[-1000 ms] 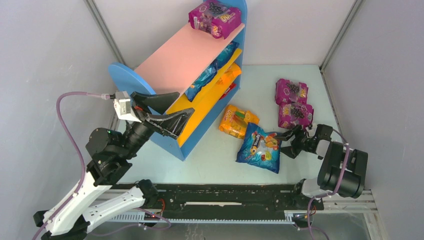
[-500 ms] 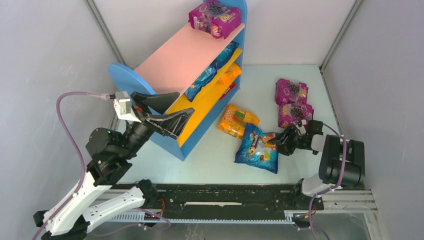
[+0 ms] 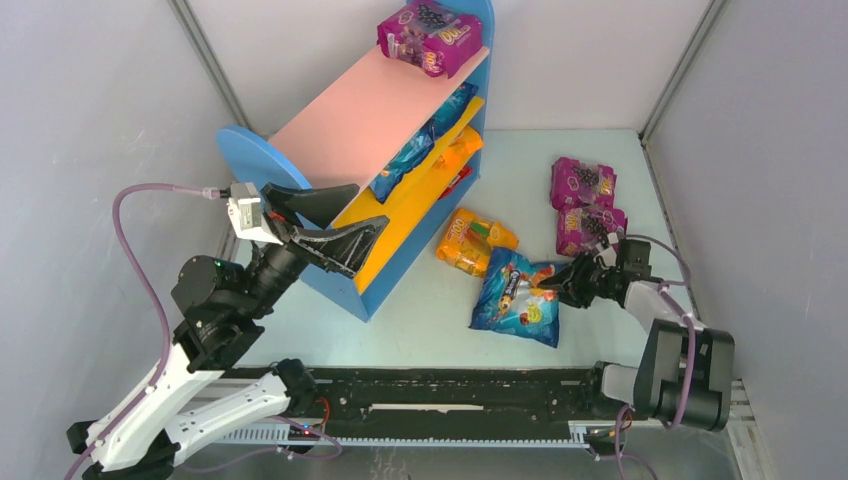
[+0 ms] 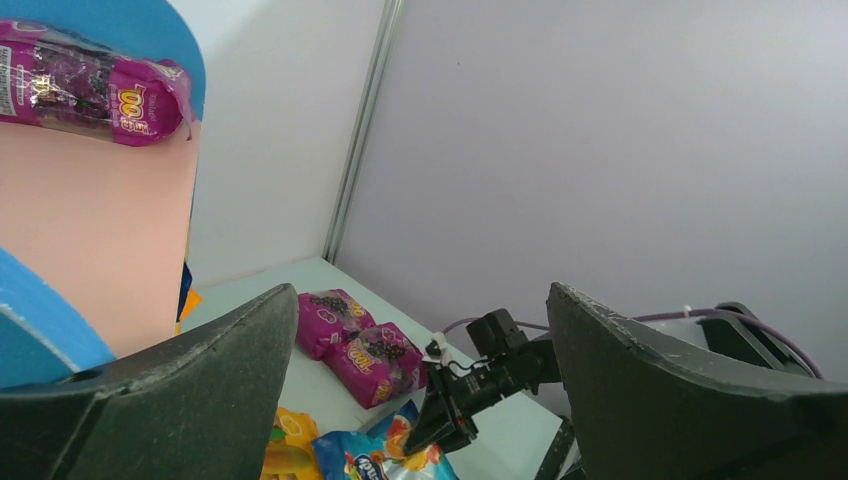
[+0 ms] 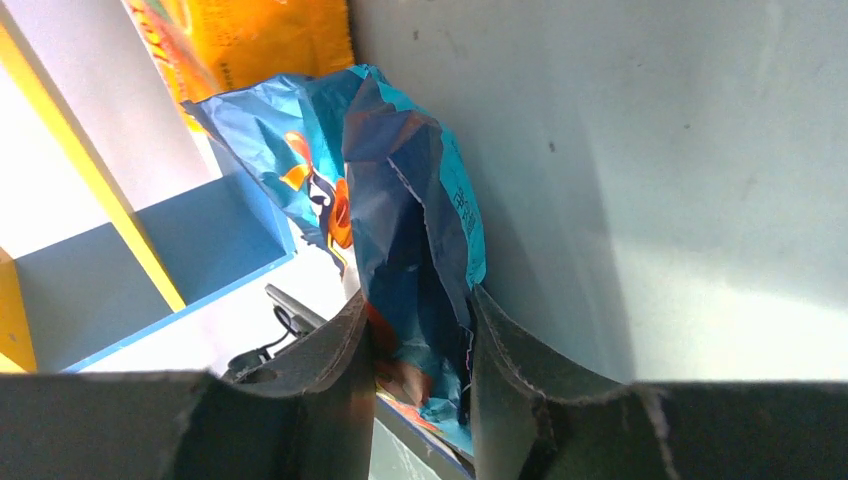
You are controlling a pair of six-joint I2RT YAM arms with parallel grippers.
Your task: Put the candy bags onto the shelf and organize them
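A blue candy bag (image 3: 515,297) lies on the table, and my right gripper (image 3: 552,286) is shut on its right edge. The right wrist view shows that edge (image 5: 410,210) crumpled upward between both fingers (image 5: 340,350). An orange bag (image 3: 475,242) touches the blue one's far side. Two purple bags (image 3: 582,183) (image 3: 590,230) lie further right. The shelf (image 3: 360,110) stands at the back left, carrying a purple bag (image 3: 432,35) on its pink top and blue (image 3: 415,150) bags on the tier below and an orange bag on the next tier down. My left gripper (image 3: 365,208) hangs open and empty by the shelf's near end.
Grey walls close the table in on the left, back and right. The black rail (image 3: 450,395) with both arm bases runs along the near edge. A purple cable (image 3: 135,250) loops off the left arm.
My right gripper has slid left onto the blue bag's edge and its jaws have narrowed onto it. The left arm has not moved.
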